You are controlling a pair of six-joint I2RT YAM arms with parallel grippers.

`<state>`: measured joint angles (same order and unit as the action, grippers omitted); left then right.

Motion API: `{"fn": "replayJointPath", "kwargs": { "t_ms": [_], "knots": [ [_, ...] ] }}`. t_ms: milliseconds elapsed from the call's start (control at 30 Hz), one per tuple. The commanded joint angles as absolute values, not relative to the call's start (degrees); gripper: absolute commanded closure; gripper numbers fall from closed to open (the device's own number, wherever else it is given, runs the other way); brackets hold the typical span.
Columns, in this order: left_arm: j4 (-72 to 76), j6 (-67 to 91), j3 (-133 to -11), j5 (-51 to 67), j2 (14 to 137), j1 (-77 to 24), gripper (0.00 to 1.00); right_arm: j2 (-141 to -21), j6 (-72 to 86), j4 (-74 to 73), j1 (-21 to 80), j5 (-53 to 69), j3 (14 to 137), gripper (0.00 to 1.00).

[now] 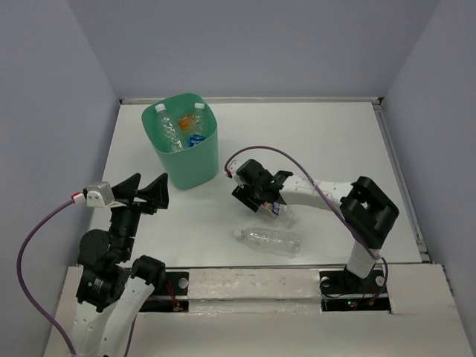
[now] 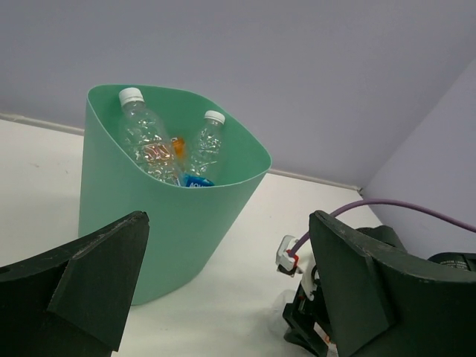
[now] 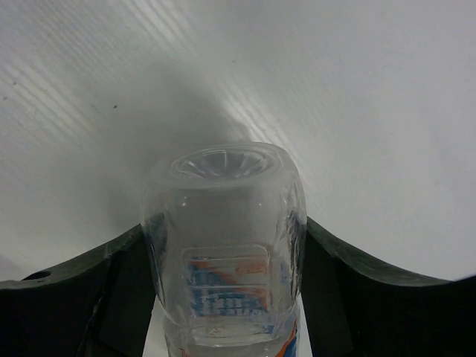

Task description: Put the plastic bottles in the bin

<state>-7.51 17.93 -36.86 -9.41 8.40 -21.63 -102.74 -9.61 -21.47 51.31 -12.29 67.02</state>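
- From above, your right gripper is low over the table, set around a clear bottle. A second bottle lies on its side just nearer the arm bases. Both are well apart from the green bin, which already holds several bottles. Your left gripper hangs beside the bin, spread wide and empty, probably parked clear of the right arm's route.
- From the left wrist, those spread fingers frame the bin with nothing between them. Inside it, two white-capped bottles lean with their caps up.
- From the right wrist, the clear bottle lies lengthwise between the fingers, base pointing away. They flank its clear end near the base and seem to touch both sides. You cannot tell whether they pinch it yet. Taking it near its base may let it tilt when lifted.
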Motion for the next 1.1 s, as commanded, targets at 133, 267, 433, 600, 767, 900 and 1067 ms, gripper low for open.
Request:
{"fn": "replayJointPath", "kwargs": {
  "t_ms": [133, 267, 433, 600, 767, 900, 1067],
  "knots": [
    [-4.7, 17.9, -37.3, -8.2, 7.5, -21.3, 0.01, -89.7, -13.6, -17.7, 50.9, -23.0, 75.0, 0.46],
    [-4.5, 18.0, -37.3, -8.2, 7.3, -21.4, 0.01, -86.3, -12.3, -13.1, 50.9, -17.8, 82.7, 0.47],
    [-4.8, 17.8, -37.3, -8.5, 7.2, -21.3, 0.01, -88.6, -7.3, -1.2, 50.9, -6.1, 94.8, 0.47],
    [-4.8, 17.8, -37.4, -9.1, 7.0, -21.3, 0.01, -97.2, -0.2, 10.7, 51.4, 3.2, 106.6, 0.48],
    [-4.8, 17.8, -37.5, -9.4, 6.4, -21.3, 0.01, -111.3, 5.4, 16.3, 51.4, 5.4, 122.7, 0.48],
    [-4.8, 17.8, -37.5, -9.4, 6.6, -21.5, 0.01, -121.9, 8.2, 19.6, 51.4, 4.0, 132.5, 0.41],
    [-5.3, 17.8, -37.5, -9.6, 6.4, -21.9, 0.01, -132.0, 10.0, 14.7, 51.4, 1.4, 141.1, 0.41]
  ]
}}
